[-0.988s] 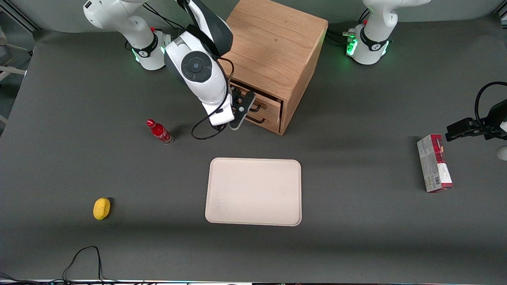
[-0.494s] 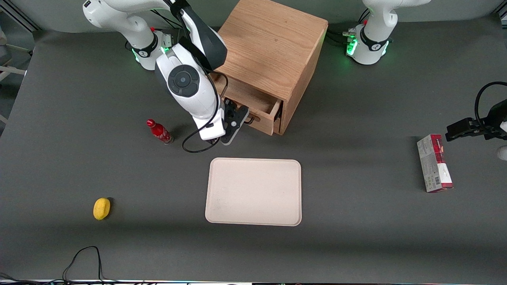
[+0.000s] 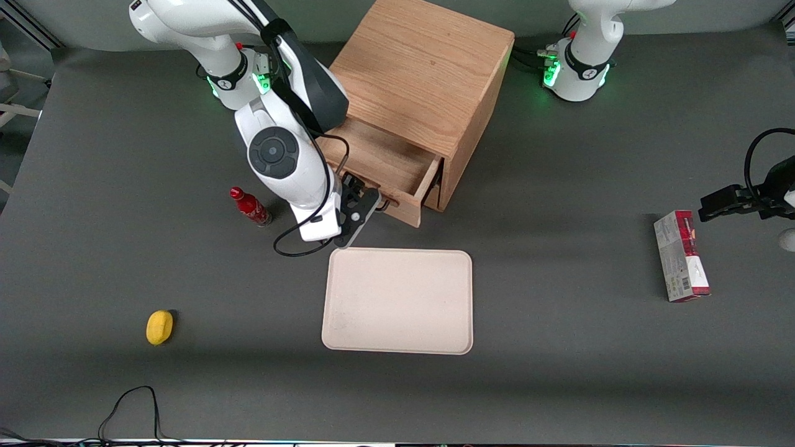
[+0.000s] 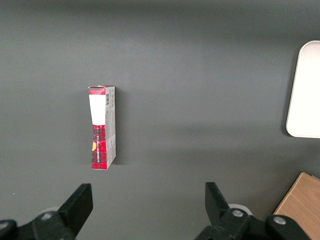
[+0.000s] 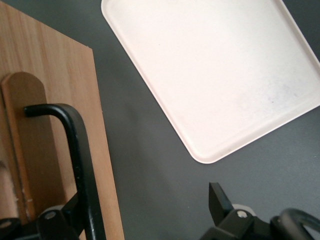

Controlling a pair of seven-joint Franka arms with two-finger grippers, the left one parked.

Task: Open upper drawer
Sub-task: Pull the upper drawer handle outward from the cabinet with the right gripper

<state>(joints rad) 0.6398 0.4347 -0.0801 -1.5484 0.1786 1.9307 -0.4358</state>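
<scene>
The right arm's hand sits at the front face of the upper drawer, well above the worktop and near the rim of the beige tray. In the right wrist view the hand has its two dark fingers set wide apart: one finger hangs free over the grey worktop, while the other lies against the dark metal bar handle, so the fingers are spread and not clamped on the bar. The handle stands off the light oak drawer front, fixed at a small rounded wooden mount.

The upper drawer is pulled well out of the wooden cabinet, showing its plain wooden floor and side walls. Its front panel is the part nearest the front camera, close to the tray's nearest long edge but not touching it. The tray also shows in the wrist view.

Beside the arm, toward the working arm's end of the worktop, a small red bottle lies tilted. Nearer the front camera than it, a yellow lemon rests alone. Toward the parked arm's end lies a red and white carton, seen too from the left wrist, well apart from the tray.
</scene>
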